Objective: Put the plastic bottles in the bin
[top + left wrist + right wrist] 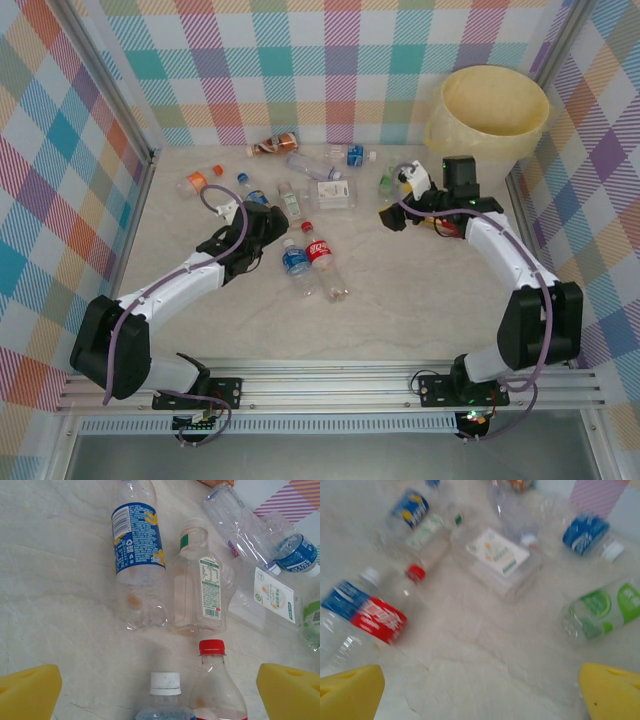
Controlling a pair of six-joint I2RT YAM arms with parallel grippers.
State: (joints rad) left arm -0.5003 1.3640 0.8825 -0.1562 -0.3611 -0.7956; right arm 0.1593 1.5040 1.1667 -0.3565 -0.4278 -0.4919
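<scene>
Several plastic bottles lie scattered on the pale table. My left gripper [272, 232] [160, 695] is open, with its yellow pads [27, 690] wide apart. Between the pads lie the necks of a white-capped blue-label bottle [165, 692] [296, 262] and a red-capped red-label bottle [215, 680] [322, 252]. My right gripper [398, 198] [480, 692] is open over bare table. A green-label bottle [602, 612] [387, 182] lies just behind it. The bin [480, 128], a cream bucket, stands in the far right corner behind the right gripper.
Farther back lie a brown-label bottle [272, 145], an orange-capped bottle [200, 180], a flat white-label bottle [335, 193] and a blue-label bottle [350, 155]. Checked walls close in the table on three sides. A metal rail [330, 385] runs along the near edge.
</scene>
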